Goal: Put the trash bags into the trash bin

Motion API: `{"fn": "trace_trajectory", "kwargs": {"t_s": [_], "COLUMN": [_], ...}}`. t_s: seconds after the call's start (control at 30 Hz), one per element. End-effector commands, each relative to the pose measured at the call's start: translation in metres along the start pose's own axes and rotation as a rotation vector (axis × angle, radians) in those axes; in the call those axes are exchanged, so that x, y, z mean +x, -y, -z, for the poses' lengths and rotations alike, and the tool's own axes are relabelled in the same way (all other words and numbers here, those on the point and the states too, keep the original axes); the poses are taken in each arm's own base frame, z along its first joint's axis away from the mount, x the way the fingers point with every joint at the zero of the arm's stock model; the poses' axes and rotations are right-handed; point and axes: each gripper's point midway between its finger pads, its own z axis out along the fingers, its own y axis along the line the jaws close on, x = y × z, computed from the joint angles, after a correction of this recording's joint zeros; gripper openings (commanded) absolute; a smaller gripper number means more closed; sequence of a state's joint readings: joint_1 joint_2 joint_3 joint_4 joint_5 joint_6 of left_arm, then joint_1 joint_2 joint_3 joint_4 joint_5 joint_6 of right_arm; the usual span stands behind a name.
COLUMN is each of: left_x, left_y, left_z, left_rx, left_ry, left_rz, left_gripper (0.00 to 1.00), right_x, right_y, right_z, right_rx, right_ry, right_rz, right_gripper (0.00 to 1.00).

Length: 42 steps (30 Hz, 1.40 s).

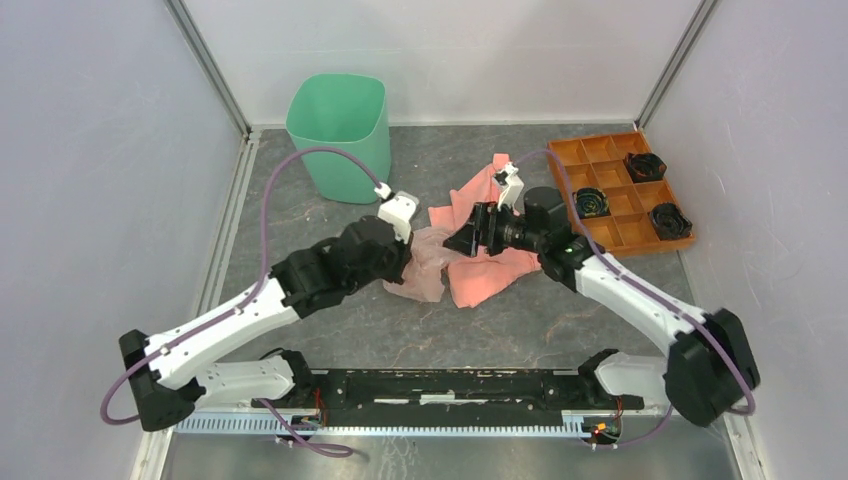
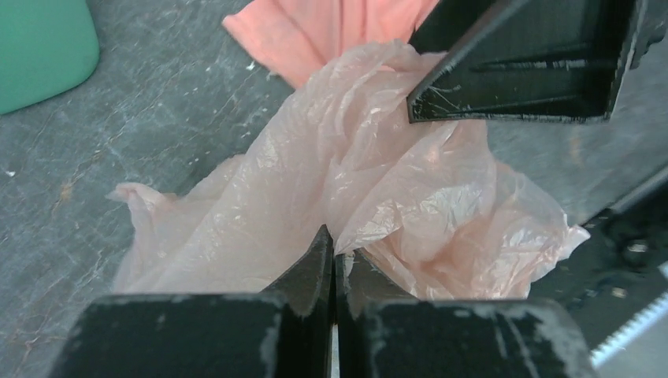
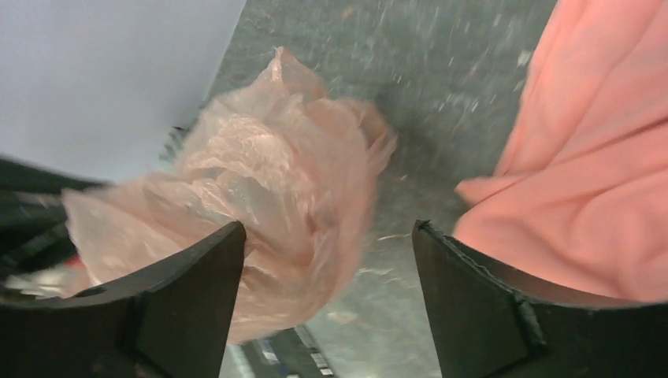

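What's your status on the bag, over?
Left gripper shut on the trash bag. Right gripper open, close beside it. Bag not yet in the trash bin. Orange cloth right beside the bag, may snag.

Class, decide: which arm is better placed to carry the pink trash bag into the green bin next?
Left. The left end effector looks shut on the trash bag, and the trash bin stands on its side; the right end effector is open.

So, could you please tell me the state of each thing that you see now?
trash bin: upright, open top.
trash bag: crumpled, outside the trash bin.
left gripper: shut on the trash bag.
right gripper: open, holding nothing.
salmon cloth: rumpled, lying loose.
orange tray: flat, three black items in compartments.
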State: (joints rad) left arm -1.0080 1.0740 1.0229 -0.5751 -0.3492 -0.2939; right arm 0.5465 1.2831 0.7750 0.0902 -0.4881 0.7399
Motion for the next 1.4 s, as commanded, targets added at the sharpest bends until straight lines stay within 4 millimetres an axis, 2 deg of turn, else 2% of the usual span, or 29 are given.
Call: {"fn": "trace_trajectory", "kwargs": {"t_s": [0.0,0.03,0.13,0.2,0.3,0.43,0.6,0.83,0.9,0.97,1.03,1.13,1.17,1.27,1.37], "left_x": [-0.025,-0.025,-0.021,-0.013,0.000,0.005,0.010,0.012,0.014,0.018,0.021,0.029,0.033,0.049,0.062], "left_y": [0.021,0.024,0.026,0.031,0.028,0.024,0.023,0.026,0.028,0.032,0.035,0.032,0.031,0.021,0.016], "left_z": [0.035,0.040,0.049,0.051,0.046,0.043,0.039,0.031,0.028,0.023,0.019,0.014,0.013,0.009,0.008], "left_rx": [0.184,0.216,0.276,0.329,0.337,0.331,0.329,0.333,0.340,0.354,0.361,0.335,0.329,0.275,0.243], "left_ry": [0.005,0.017,0.067,0.078,0.096,0.149,0.158,0.158,0.146,0.116,0.082,0.032,0.017,-0.061,-0.134], "left_rz": [0.056,0.029,-0.031,-0.072,-0.128,-0.150,-0.167,-0.171,-0.178,-0.186,-0.188,-0.177,-0.173,-0.165,-0.143], "left_gripper": [0.02,0.02,0.02,0.02,0.02,0.02,0.02,0.02,0.02,0.02,0.02,0.02,0.02,0.02,0.03], "right_x": [-0.041,-0.044,-0.051,-0.053,-0.058,-0.050,-0.016,0.013,0.019,0.020,0.017,0.002,-0.003,-0.019,-0.020], "right_y": [-0.006,-0.007,-0.026,-0.043,-0.058,-0.054,-0.049,-0.034,-0.045,-0.061,-0.072,-0.071,-0.069,-0.056,-0.055], "right_z": [0.039,0.046,0.057,0.058,0.062,0.057,0.038,0.030,0.029,0.028,0.027,0.024,0.023,0.018,0.013], "right_rx": [0.076,0.089,0.039,-0.031,-0.127,-0.189,-0.317,-0.313,-0.378,-0.434,-0.462,-0.410,-0.389,-0.262,-0.216], "right_ry": [0.117,0.137,0.166,0.157,0.152,0.119,-0.031,-0.115,-0.099,-0.081,-0.065,-0.027,-0.007,0.049,0.073], "right_rz": [0.564,0.600,0.655,0.625,0.582,0.502,0.349,0.206,0.171,0.157,0.175,0.241,0.275,0.425,0.585], "right_gripper": [0.93,0.98,0.98,0.98,0.98,0.98,0.98,0.98,0.90,0.74,0.42,0.06,0.01,0.00,0.00]}}
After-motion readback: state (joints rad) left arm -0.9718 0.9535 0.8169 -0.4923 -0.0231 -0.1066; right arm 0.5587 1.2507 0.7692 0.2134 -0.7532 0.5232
